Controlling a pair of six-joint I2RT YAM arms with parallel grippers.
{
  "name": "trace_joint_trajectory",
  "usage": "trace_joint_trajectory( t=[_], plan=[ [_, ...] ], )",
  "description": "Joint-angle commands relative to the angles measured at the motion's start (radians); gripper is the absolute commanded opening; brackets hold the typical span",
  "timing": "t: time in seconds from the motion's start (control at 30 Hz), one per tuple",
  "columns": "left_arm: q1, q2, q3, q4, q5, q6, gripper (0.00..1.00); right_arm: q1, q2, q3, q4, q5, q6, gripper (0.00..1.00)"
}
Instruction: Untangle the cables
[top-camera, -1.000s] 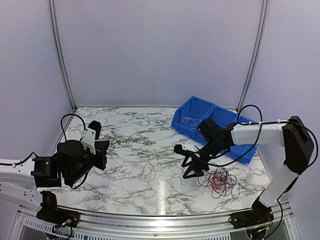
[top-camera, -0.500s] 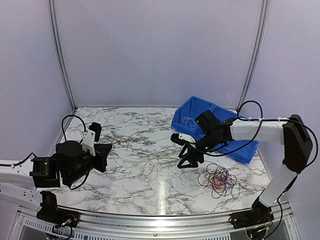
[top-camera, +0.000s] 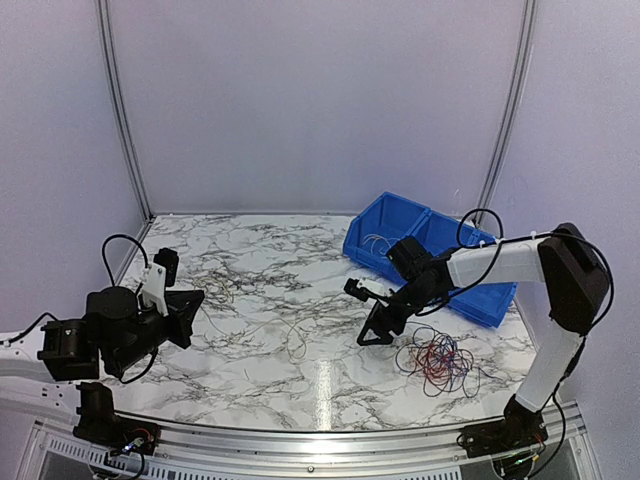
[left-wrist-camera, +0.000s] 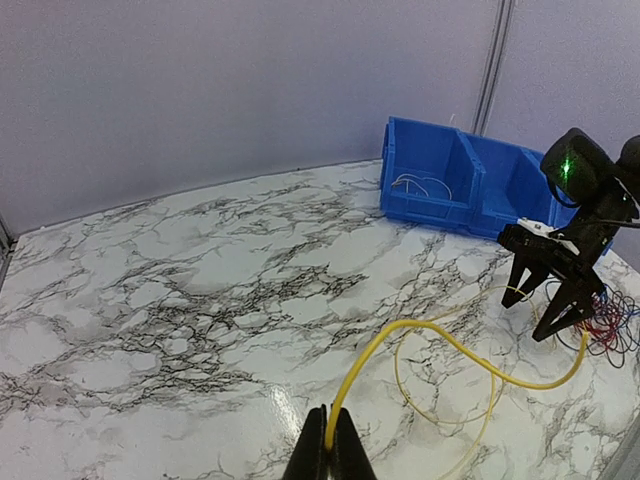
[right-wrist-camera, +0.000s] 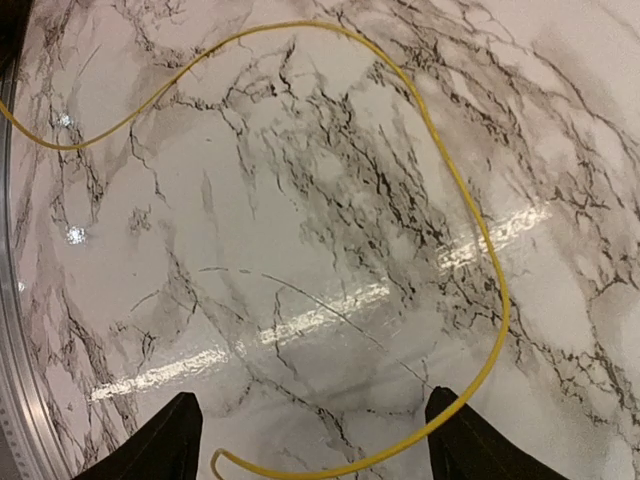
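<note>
A tangled bunch of thin red, dark blue and tan cables (top-camera: 440, 360) lies on the marble table at the right front; it also shows in the left wrist view (left-wrist-camera: 612, 325). One yellow cable (left-wrist-camera: 440, 345) is drawn out of it and loops across the table to the left. My left gripper (top-camera: 193, 299) is shut on that cable's end, as the left wrist view (left-wrist-camera: 330, 445) shows. My right gripper (top-camera: 376, 326) is open, just left of the bunch and apart from it. In the right wrist view the yellow cable (right-wrist-camera: 490, 260) curves past the open right gripper (right-wrist-camera: 315, 450), close by one finger (right-wrist-camera: 470, 440).
A blue two-compartment bin (top-camera: 392, 222) stands at the back right, with a thin pale wire inside its left compartment (left-wrist-camera: 425, 183). The right arm's thick black cable loops above the bin. Metal rail runs along the table's front edge (top-camera: 320, 440).
My left gripper has drawn back to the left, pulling the yellow cable with it. My right gripper has moved down and slightly toward the back, off the edge of the bunch.
</note>
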Motion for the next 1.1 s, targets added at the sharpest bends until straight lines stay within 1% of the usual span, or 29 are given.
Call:
trace_joint_trajectory(
  t=[0.0,0.03,0.1,0.17,0.2,0.23,0.27,0.3,0.33,0.37,0.47,0.53,0.6,0.7,0.83,0.97,1.07],
  plan=[
    [0.001,-0.01,-0.012,-0.016,0.02,-0.013,0.0,-0.003,0.046,0.059,-0.017,-0.028,0.052,0.75],
    [0.001,-0.008,-0.012,-0.016,0.023,-0.013,0.0,-0.002,0.054,0.066,-0.019,-0.038,0.053,0.72],
    [0.001,-0.001,-0.013,-0.015,0.03,-0.02,0.0,-0.002,0.064,0.08,-0.023,-0.061,0.047,0.59],
    [0.001,0.012,-0.018,-0.01,0.039,-0.021,0.0,-0.003,0.06,0.084,-0.022,-0.091,0.036,0.4],
    [0.001,0.022,-0.019,-0.011,0.052,-0.013,0.0,-0.002,0.053,0.085,-0.022,-0.106,0.029,0.28],
    [0.001,0.037,-0.019,0.004,0.066,-0.006,0.02,-0.003,0.041,0.085,-0.021,-0.121,0.023,0.15],
    [0.001,0.05,-0.019,0.019,0.083,0.002,0.07,-0.003,0.026,0.085,-0.024,-0.137,0.013,0.09],
    [0.001,0.065,-0.017,0.025,0.096,0.009,0.14,-0.001,0.005,0.088,-0.029,-0.159,0.002,0.04],
    [0.001,0.079,-0.012,0.026,0.113,0.023,0.24,0.0,-0.017,0.097,-0.04,-0.179,-0.012,0.01],
    [0.001,0.093,-0.004,0.027,0.127,0.034,0.33,0.005,-0.039,0.107,-0.055,-0.199,-0.029,0.0],
    [0.001,0.125,0.024,0.039,0.164,0.076,0.52,0.034,-0.11,0.169,-0.132,-0.243,-0.086,0.0],
    [0.001,0.137,0.039,0.065,0.177,0.112,0.58,0.064,-0.143,0.217,-0.185,-0.264,-0.12,0.0],
    [0.001,0.147,0.048,0.109,0.199,0.144,0.61,0.093,-0.17,0.262,-0.226,-0.259,-0.142,0.0],
    [0.001,0.169,0.064,0.181,0.268,0.185,0.65,0.141,-0.189,0.333,-0.289,-0.24,-0.177,0.0],
    [-0.004,0.225,0.106,0.259,0.332,0.219,0.67,0.173,-0.193,0.418,-0.352,-0.247,-0.209,0.0],
    [-0.013,0.315,0.161,0.345,0.345,0.29,0.68,0.186,-0.178,0.454,-0.394,-0.254,-0.247,0.0],
    [-0.013,0.415,0.222,0.365,0.336,0.35,0.68,0.194,-0.172,0.467,-0.414,-0.277,-0.26,0.0]
  ],
)
